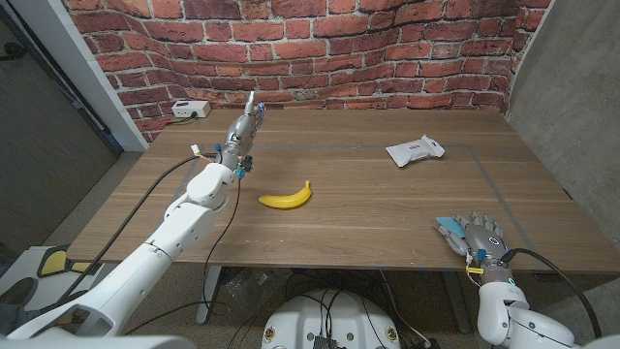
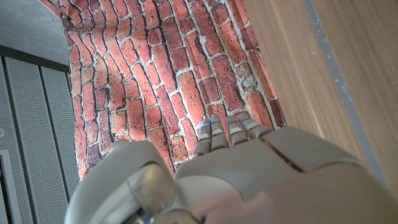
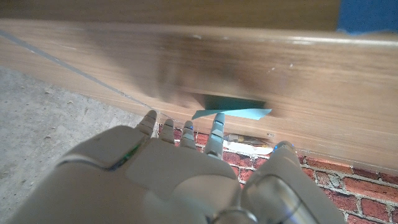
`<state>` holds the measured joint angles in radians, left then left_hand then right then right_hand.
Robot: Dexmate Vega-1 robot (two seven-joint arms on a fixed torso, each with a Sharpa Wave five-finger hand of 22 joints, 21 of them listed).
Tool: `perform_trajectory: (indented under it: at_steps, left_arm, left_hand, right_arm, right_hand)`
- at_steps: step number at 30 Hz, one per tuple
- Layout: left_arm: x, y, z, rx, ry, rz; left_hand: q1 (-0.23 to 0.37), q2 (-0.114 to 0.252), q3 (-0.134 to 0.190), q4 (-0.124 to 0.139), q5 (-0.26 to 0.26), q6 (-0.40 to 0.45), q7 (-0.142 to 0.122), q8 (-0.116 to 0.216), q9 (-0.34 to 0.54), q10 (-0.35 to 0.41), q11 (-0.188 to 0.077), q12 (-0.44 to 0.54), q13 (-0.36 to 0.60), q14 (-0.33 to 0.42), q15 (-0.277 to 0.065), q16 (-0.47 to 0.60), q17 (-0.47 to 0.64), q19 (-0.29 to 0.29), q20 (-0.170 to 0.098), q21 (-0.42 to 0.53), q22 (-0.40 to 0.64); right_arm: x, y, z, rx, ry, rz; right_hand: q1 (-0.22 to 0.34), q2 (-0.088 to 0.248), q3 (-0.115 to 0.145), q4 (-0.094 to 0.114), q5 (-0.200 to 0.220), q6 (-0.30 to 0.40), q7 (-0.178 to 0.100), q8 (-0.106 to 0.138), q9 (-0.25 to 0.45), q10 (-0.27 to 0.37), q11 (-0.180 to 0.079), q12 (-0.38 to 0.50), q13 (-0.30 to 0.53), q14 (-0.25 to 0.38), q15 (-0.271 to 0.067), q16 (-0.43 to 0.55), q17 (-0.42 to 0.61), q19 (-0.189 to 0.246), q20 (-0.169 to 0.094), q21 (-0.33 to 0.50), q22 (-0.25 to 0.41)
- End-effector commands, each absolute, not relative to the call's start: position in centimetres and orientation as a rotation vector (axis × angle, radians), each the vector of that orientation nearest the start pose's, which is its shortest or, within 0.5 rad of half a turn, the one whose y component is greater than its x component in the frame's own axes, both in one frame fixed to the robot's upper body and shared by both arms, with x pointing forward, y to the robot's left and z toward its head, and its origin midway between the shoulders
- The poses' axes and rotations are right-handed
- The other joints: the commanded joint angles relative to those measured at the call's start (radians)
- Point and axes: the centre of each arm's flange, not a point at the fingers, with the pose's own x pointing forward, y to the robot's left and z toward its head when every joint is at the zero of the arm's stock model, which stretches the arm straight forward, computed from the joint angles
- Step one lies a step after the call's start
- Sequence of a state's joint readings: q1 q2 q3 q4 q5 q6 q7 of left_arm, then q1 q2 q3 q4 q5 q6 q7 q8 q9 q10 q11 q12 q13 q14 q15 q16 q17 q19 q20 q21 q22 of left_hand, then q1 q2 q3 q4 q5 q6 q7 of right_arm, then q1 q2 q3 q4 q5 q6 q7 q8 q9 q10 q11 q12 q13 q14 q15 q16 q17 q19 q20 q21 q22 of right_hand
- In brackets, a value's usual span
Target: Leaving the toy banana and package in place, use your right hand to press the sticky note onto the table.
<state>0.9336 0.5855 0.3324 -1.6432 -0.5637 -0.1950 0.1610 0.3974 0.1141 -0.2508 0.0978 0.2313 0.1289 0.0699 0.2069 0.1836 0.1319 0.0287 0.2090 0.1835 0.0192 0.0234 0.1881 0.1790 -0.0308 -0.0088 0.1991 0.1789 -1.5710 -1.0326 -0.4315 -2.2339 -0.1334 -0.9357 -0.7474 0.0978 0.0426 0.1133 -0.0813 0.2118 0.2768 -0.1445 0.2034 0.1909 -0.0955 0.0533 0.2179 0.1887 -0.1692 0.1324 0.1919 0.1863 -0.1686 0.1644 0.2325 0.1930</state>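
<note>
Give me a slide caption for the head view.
Right hand reaches the blue sticky note at the table's near edge; toy banana and white package lie untouched.

Your robot's arms are clad in smooth white rounded shells, with darker grey metal joints at the wrists. A black cable runs loose along the outside of the left arm [image 1: 165,237] up to the wrist, where small blue and yellow fittings sit; another black cable loops from the right forearm [image 1: 518,310]. The left hand [image 1: 244,123] is pale grey, segmented and metallic. The right hand [image 1: 477,237] has grey fingers and a dark back plate with a round mark.
</note>
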Motion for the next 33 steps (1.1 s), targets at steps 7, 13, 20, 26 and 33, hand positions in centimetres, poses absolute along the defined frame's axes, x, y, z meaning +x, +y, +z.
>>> perform_trajectory:
  at_steps: [7, 13, 20, 26, 33]
  left_arm:
    - [59.5, 26.3, 2.5, 0.028, -0.706, -0.158]
    - [59.5, 26.2, 2.4, 0.028, -0.704, -0.157]
    - [59.5, 26.2, 2.4, 0.029, -0.702, -0.156]
    - [59.5, 26.2, 2.5, 0.029, -0.706, -0.155]
    - [59.3, 26.6, 2.5, 0.027, -0.705, -0.142]
  left_hand:
    - [0.007, -0.001, -0.008, 0.002, -0.003, 0.007, -0.002, -0.001, 0.004, 0.003, -0.006, -0.003, 0.005, -0.002, -0.001, -0.002, 0.004, -0.009, 0.003, -0.001, 0.002]
    - [0.008, -0.001, -0.008, 0.002, -0.003, 0.007, -0.002, -0.002, 0.004, 0.004, -0.005, -0.003, 0.005, -0.002, -0.001, -0.001, 0.004, -0.009, 0.003, 0.000, 0.003]
    - [0.008, 0.000, -0.009, 0.002, -0.003, 0.007, -0.001, -0.002, 0.004, 0.003, -0.006, -0.003, 0.005, -0.001, -0.001, -0.001, 0.004, -0.009, 0.003, 0.000, 0.003]
    - [0.008, 0.000, -0.009, 0.002, -0.003, 0.007, -0.002, -0.003, 0.004, 0.003, -0.007, -0.004, 0.005, -0.002, -0.001, -0.002, 0.004, -0.009, 0.003, 0.000, 0.003]
    - [0.009, 0.000, -0.009, 0.002, -0.003, 0.007, -0.003, -0.003, 0.004, 0.003, -0.006, -0.004, 0.005, -0.002, -0.001, -0.001, 0.004, -0.010, 0.004, 0.000, 0.003]
  right_arm:
    - [43.6, -34.4, -21.2, -1.236, -0.012, -0.509]
    - [43.5, -34.8, -21.1, -1.231, -0.014, -0.527]
    - [43.5, -35.3, -21.0, -1.231, -0.006, -0.538]
    - [43.4, -35.5, -20.7, -1.225, -0.004, -0.557]
    - [43.2, -35.2, -20.5, -1.214, -0.031, -0.574]
  right_hand:
    - [0.005, 0.005, 0.006, -0.003, 0.001, 0.015, -0.002, 0.009, 0.002, -0.003, 0.002, 0.000, 0.001, -0.042, -0.007, -0.001, 0.003, -0.102, 0.000, 0.001, 0.003]
    - [0.005, 0.005, 0.006, -0.003, 0.001, 0.017, -0.003, 0.009, 0.002, 0.003, 0.001, 0.001, 0.001, -0.038, -0.007, 0.000, 0.003, -0.103, 0.000, 0.000, 0.003]
    - [0.005, 0.006, 0.006, -0.004, 0.001, 0.019, -0.004, 0.009, 0.002, 0.006, 0.000, 0.003, 0.001, -0.036, -0.008, 0.001, 0.003, -0.102, 0.001, 0.000, 0.003]
    - [0.005, 0.006, 0.007, -0.004, 0.001, 0.019, -0.004, 0.008, 0.002, 0.011, -0.001, 0.004, 0.001, -0.032, -0.008, 0.002, 0.002, -0.101, 0.001, 0.000, 0.003]
    - [0.005, 0.006, 0.007, -0.004, 0.000, 0.021, -0.003, 0.008, 0.002, 0.023, -0.001, 0.009, 0.001, -0.018, -0.009, 0.006, 0.002, -0.096, 0.002, 0.001, 0.003]
